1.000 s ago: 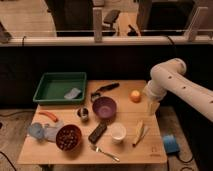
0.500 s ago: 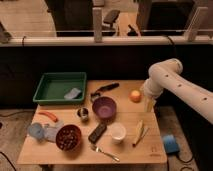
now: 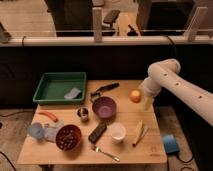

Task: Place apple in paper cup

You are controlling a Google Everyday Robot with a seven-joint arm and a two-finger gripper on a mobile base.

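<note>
The apple, a small round orange-yellow ball, rests to the right of the purple bowl and a little farther back, apart from it. The paper cup, short, white and upright with a wide mouth, stands just in front of that bowl, slightly right. The gripper hangs farther right of the bowl, just beside the apple, fingers spread

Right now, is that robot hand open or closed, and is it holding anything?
Gripper: fingers open, holding nothing, poised beside the apple on the table.
</note>
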